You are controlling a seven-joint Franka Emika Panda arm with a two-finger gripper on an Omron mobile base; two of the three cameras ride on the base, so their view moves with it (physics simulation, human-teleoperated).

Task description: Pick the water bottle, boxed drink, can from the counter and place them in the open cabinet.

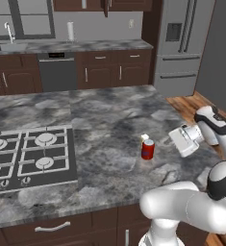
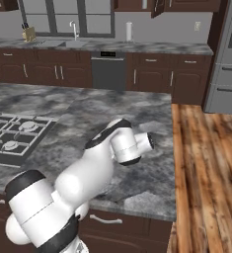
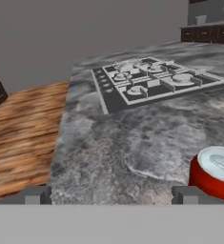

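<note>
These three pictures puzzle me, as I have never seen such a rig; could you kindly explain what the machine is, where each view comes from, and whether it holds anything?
It is a white robot arm on a base that can drive, in a rendered kitchen. Two pictures come from cameras on the base, behind the arm to its left and right, looking forward over a grey marbled counter with a gas cooktop. The third comes from a camera on the hand, looking along the pincer, whose two dark fingertips rise at its bottom.

On the counter stands a short red can with a silver top; a small pale carton peeks out just behind it. In the hand view the can sits just outside one fingertip, not between them. The pincer is wide open and holds nothing.
</note>
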